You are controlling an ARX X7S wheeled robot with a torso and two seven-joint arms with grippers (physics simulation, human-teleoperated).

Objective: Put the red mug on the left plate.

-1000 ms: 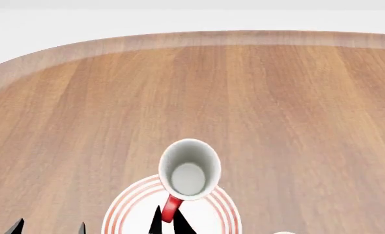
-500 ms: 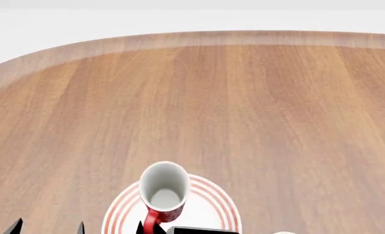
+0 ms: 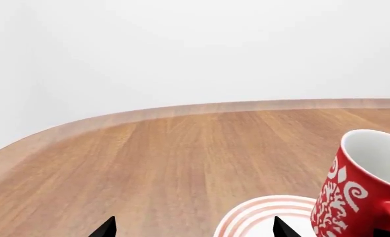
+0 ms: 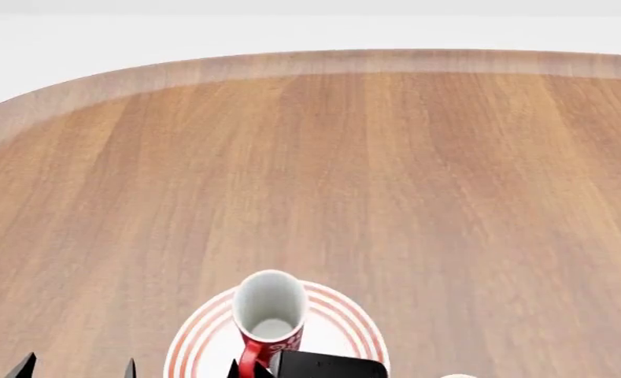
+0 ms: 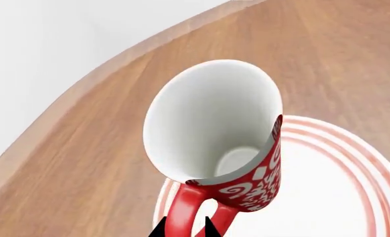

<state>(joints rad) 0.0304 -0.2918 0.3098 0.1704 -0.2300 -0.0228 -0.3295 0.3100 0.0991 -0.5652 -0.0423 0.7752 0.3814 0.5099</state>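
Fingertips of the right tool (image 5: 185,228) pinch the red loop handle of the red mug (image 4: 269,313), so that tool is clamped on the mug by its handle; in the head view only dark tips and a black block of the arm show at the near rim of the left plate (image 4: 347,311). The mug is over the plate, mouth up and white inside, tilted in the right wrist view; whether its base touches the plate I cannot tell. Beside the plate, on its left, the left tool (image 3: 191,228) shows two black tips well apart with nothing between them. Beyond the plate, the wooden worktop (image 4: 394,173) runs to its curved far edge, with a pale wall behind.
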